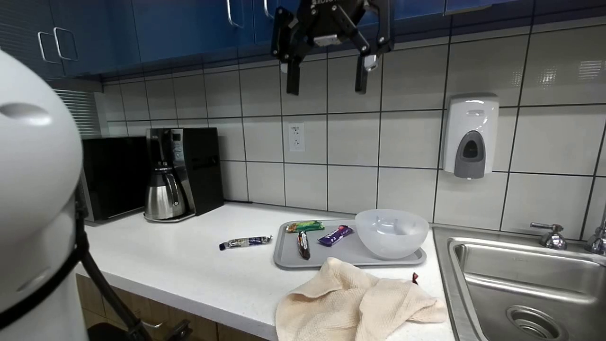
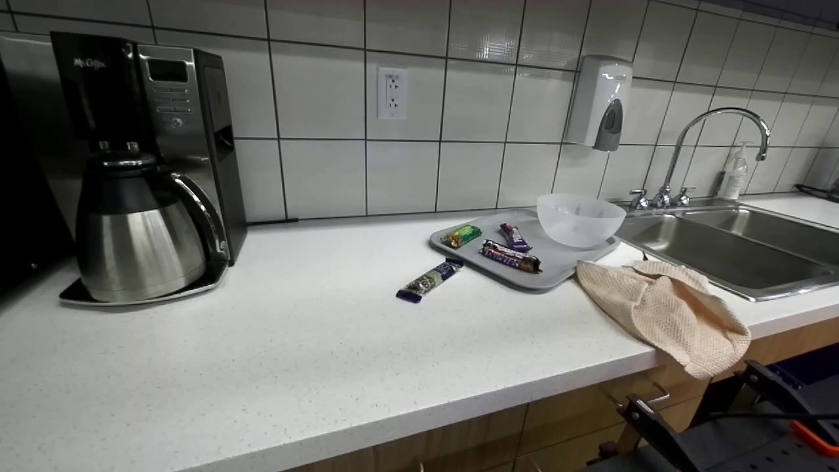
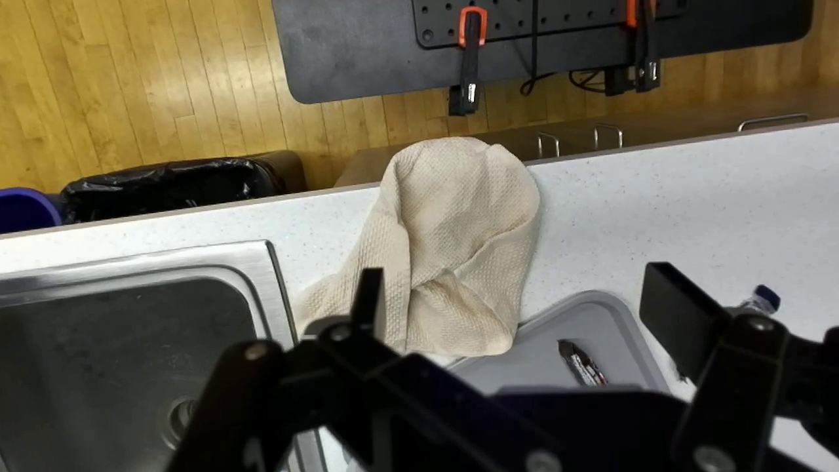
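My gripper [image 1: 327, 89] is open and empty, high above the counter; its fingers also frame the wrist view [image 3: 514, 288]. Below lies a crumpled beige cloth [image 1: 350, 303], overhanging the counter edge [image 2: 668, 308] and lapping the tray in the wrist view [image 3: 459, 216]. A grey tray [image 1: 284, 251] holds a translucent bowl [image 1: 390, 237], a green bar [image 1: 305, 226], a purple bar [image 1: 335, 235] and a brown bar [image 1: 303, 245]. Another bar [image 2: 429, 280] with dark blue ends lies on the counter beside the tray. A small dark red tip [image 1: 415, 278] shows beside the cloth.
A steel sink [image 1: 452, 284] adjoins the tray's bowl end. A coffee maker [image 2: 177, 98] with a steel carafe [image 2: 141, 242] stands at the counter's far end. A soap dispenser [image 1: 471, 135] hangs on the tiled wall. Blue cabinets [image 1: 189, 28] are overhead. A black cart [image 3: 354, 52] faces the counter.
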Available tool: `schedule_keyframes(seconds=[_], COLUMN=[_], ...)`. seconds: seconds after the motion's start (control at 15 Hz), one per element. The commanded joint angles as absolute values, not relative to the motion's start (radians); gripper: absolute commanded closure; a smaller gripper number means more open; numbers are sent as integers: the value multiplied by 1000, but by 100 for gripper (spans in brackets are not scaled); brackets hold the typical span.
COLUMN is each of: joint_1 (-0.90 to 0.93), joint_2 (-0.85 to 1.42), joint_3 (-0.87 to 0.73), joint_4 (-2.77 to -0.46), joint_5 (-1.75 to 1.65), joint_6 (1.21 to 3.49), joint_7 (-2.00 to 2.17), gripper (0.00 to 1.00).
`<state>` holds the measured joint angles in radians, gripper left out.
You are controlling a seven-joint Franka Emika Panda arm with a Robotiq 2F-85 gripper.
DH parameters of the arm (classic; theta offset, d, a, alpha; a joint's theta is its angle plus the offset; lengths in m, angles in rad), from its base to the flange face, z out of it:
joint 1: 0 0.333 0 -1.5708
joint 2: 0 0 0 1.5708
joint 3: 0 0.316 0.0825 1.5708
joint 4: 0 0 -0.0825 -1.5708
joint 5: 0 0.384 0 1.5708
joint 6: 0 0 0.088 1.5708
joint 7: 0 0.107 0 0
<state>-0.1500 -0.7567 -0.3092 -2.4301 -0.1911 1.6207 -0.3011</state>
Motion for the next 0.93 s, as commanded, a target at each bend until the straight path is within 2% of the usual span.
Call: schedule_keyframes(seconds=[0.0, 0.87], joint_1=[-135, -100], joint_2=[-770, -666], joint_3=[-284, -249], joint_4=[-2493, -2620], joint_5=[-213, -211], joint_6=[1680, 1944], joint_7=[-322, -329], gripper=[0, 0])
